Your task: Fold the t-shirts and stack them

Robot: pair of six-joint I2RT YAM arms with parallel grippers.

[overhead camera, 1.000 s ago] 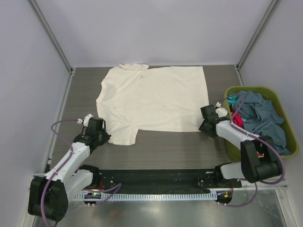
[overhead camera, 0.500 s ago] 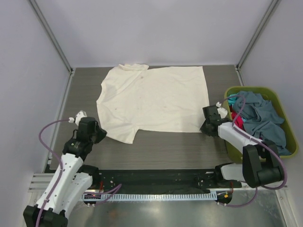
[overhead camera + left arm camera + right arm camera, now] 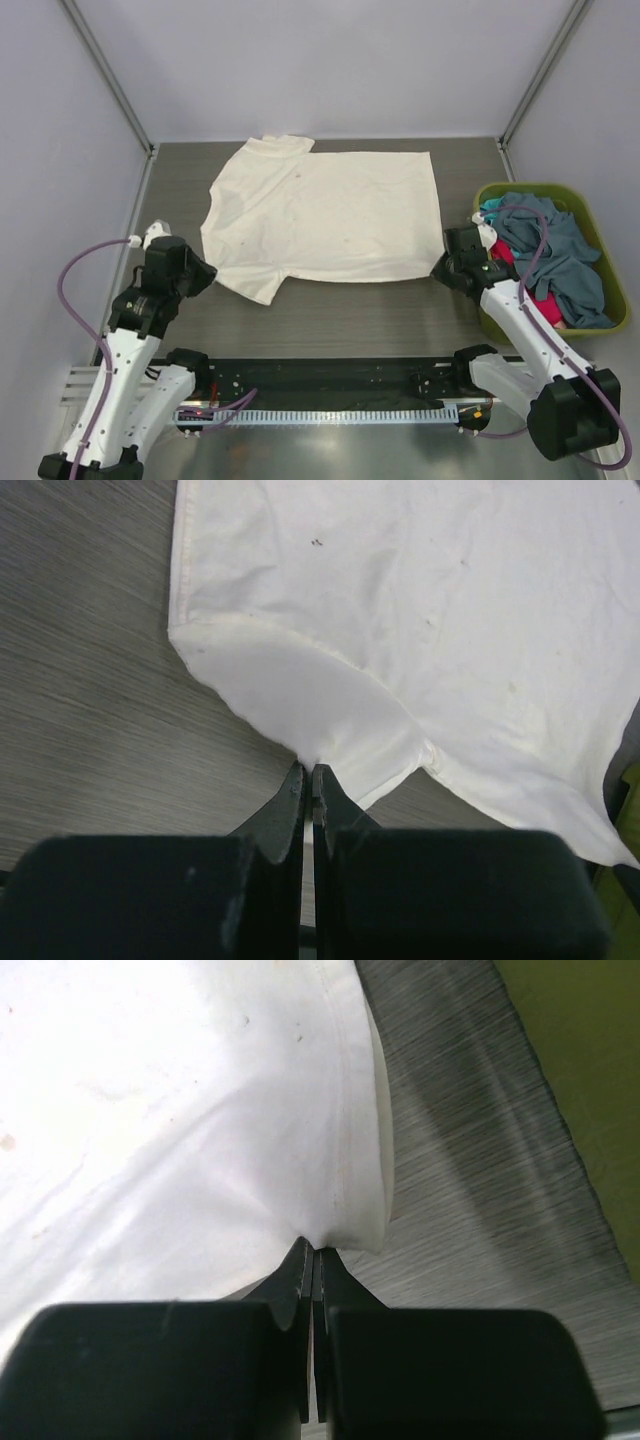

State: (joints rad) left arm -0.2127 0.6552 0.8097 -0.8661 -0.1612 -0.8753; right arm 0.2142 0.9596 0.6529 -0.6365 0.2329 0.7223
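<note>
- T-shirt, cream cotton, short-sleeved (image 3: 325, 210): lies spread on the grey wood-grain table (image 3: 350, 315) with its near side held up, collar toward the far left, hem toward the olive-green plastic basket (image 3: 545, 187).
- Left gripper (image 3: 308, 772): jaws pressed together on the thin edge of the near sleeve.
- Right gripper (image 3: 312, 1248): jaws pressed together on the near hem corner, just beside the basket.
- Basket holds the slate grey-blue tee (image 3: 560, 240), the teal tee (image 3: 492, 212) and the red-pink tee (image 3: 545, 300), bunched together and unfolded.
- Judgement: first fold is not yet made; both near corners are pinched, already lifted off the table.
- Risk: each pinch takes only a sliver of cloth, so a quick pull may slip it free and drop that side.
- Risk: sleeve and hem grips sit at unequal heights on the garment; an uneven lift would skew the fold line and leave wrinkles.
- Risk: dragging rather than lifting could bunch the far edge against the table grain.
- Risk: the right arm works close to the basket and may knock its rim.
</note>
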